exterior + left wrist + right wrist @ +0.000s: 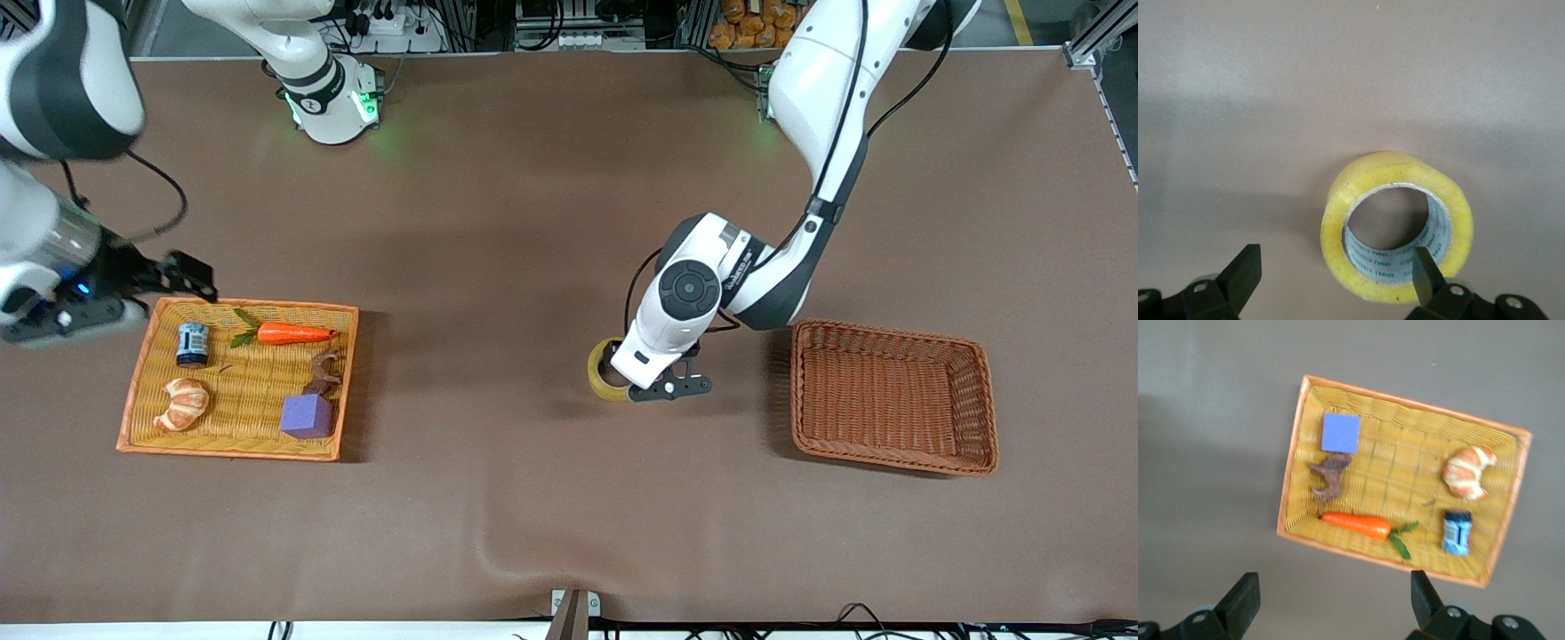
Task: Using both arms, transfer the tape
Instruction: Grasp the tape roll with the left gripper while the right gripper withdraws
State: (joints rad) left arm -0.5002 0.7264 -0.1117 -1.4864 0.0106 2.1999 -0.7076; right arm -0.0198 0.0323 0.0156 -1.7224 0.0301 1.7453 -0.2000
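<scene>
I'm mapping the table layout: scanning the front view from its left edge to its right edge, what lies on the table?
Flat yellow wicker tray → yellowish ring-shaped tape roll → deep brown wicker basket.

High front view faces robots, wrist views look down, sharing table (pixel 498 222)

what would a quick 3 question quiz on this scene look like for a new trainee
1. True or false: the left gripper is shut on the tape.
2. Multiple choice: what does the brown wicker basket hold? A) a can B) a croissant C) nothing visible
3. Fill in: the right gripper hangs open above the ____ tray.

Key
1. False. Its fingers are open, one fingertip over the roll's hole, and the tape lies flat on the table.
2. C. The croissant, can, carrot, purple block and brown figure are all in the other tray.
3. Yellow.
</scene>
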